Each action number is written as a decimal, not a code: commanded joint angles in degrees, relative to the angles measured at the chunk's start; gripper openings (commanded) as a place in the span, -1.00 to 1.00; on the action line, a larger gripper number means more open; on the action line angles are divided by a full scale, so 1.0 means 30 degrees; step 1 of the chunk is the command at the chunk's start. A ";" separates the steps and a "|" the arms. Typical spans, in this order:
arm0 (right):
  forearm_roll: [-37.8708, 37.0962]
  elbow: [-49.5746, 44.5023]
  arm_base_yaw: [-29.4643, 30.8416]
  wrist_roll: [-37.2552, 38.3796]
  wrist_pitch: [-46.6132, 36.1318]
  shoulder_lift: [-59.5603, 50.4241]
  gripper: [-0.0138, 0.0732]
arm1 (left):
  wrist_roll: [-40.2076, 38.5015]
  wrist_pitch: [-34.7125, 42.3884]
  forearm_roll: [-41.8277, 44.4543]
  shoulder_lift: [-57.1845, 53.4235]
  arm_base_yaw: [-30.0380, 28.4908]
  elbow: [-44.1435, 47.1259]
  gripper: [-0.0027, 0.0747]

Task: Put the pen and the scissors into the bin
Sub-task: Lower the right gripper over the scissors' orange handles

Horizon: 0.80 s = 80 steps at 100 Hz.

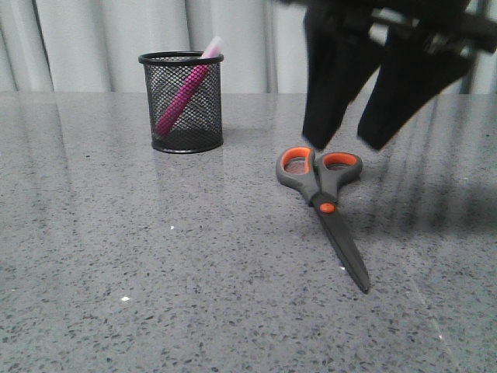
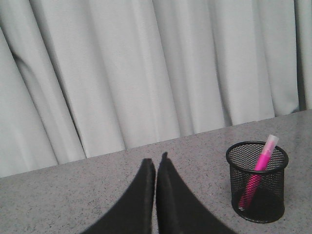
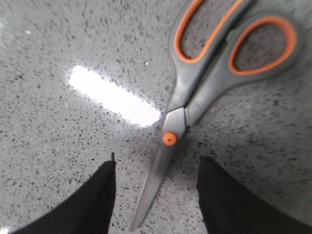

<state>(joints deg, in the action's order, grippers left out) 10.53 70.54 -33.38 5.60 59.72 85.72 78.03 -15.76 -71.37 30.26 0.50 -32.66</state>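
Observation:
The pink pen (image 1: 184, 95) leans inside the black mesh bin (image 1: 182, 102) at the back left of the table; both also show in the left wrist view, pen (image 2: 258, 169) in bin (image 2: 257, 181). The scissors (image 1: 324, 200) lie flat and closed on the grey table, handles toward the back, blades toward the front. My right gripper (image 1: 342, 144) hangs open just above the scissors' handles. In its wrist view the blade (image 3: 155, 184) lies between the spread fingers (image 3: 92, 202). My left gripper (image 2: 156, 162) is shut and empty, away from the bin.
A speckled grey tabletop (image 1: 155, 264) stretches to the front. Pale curtains (image 1: 93, 39) hang behind the table's far edge. A bright light reflection (image 3: 113, 95) lies on the table beside the scissors.

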 commanded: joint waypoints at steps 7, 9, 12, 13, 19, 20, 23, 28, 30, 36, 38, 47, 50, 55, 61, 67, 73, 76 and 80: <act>-0.1647 0.0615 -0.0586 0.1600 -0.0184 0.0305 0.10 | -0.0194 0.0498 -0.0544 0.0031 0.0189 -0.0530 -0.99; -0.1895 0.0615 -0.0667 0.1717 -0.0184 0.0362 0.10 | -0.0194 0.0498 -0.0544 0.0031 0.0189 -0.0530 -0.99; -0.2346 0.0615 -0.0752 0.2029 -0.0142 0.0362 0.10 | -0.0194 0.0498 -0.0544 0.0031 0.0189 -0.0530 -0.99; -0.2422 0.0615 -0.0755 0.2095 -0.0142 0.0362 0.10 | -0.0194 0.0498 -0.0544 0.0031 0.0189 -0.0530 -0.99; -0.2948 0.0645 -0.0901 0.2510 -0.0221 0.0362 0.10 | -0.0194 0.0498 -0.0544 0.0031 0.0189 -0.0530 -0.99; -0.3103 0.0645 -0.0890 0.2621 -0.0262 0.0362 0.10 | -0.0194 0.0498 -0.0544 0.0031 0.0189 -0.0530 -0.99; -0.3376 0.0689 -0.0912 0.2787 -0.0299 0.0362 0.10 | -0.0194 0.0498 -0.0544 0.0031 0.0189 -0.0530 -0.99; -0.3662 0.0930 -0.0912 0.3188 -0.0297 0.0396 0.10 | -0.0194 0.0498 -0.0544 0.0031 0.0189 -0.0530 -0.99; -0.3778 0.0971 -0.0912 0.3328 -0.0342 0.0439 0.10 | -0.0194 0.0498 -0.0544 0.0031 0.0189 -0.0530 -0.99; -0.3897 0.1413 -0.0912 0.3662 -0.0485 0.0580 0.10 | -0.0194 0.0498 -0.0555 0.0031 0.0189 -0.0530 -0.99; -0.3897 0.1549 -0.0952 0.3776 -0.0576 0.0634 0.10 | -0.0194 0.0498 -0.0555 0.0031 0.0189 -0.0530 -0.99; -0.3897 0.2613 -0.1304 0.4255 -0.0710 0.1284 0.10 | -0.0194 0.0498 -0.0555 0.0031 0.0189 -0.0530 -0.99; -0.3907 0.3088 -0.1489 0.4255 -0.0471 0.1542 0.10 | -0.0194 0.0498 -0.0555 0.0031 0.0189 -0.0530 -0.99; -0.4329 0.3723 -0.1775 0.4255 0.0458 0.2002 0.10 | -0.0194 0.0498 -0.0555 0.0031 0.0189 -0.0530 -0.99; -0.5258 0.4306 -0.1835 0.4287 0.1512 0.2430 0.10 | -0.0194 0.0498 -0.0555 0.0031 0.0189 -0.0530 -0.99; -0.5918 0.4629 -0.1835 0.4458 0.1984 0.2644 0.10 | -0.0194 0.0498 -0.0555 0.0031 0.0189 -0.0530 -0.99; -0.6281 0.4642 -0.1835 0.4804 0.1854 0.2708 0.10 | -0.0194 0.0498 -0.0555 0.0031 0.0189 -0.0530 -0.99; -0.6281 0.4642 -0.1835 0.4957 0.1702 0.2708 0.10 | -0.0194 0.0498 -0.0588 0.0031 0.0189 -0.0530 -0.99; -0.6281 0.4642 -0.1835 0.5395 0.1642 0.2708 0.10 | -0.0194 0.0498 -0.0588 0.0031 0.0189 -0.0530 -0.99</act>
<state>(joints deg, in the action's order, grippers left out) -6.16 82.32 -39.01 19.79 65.12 95.92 78.03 -15.76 -71.37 30.26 0.50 -32.66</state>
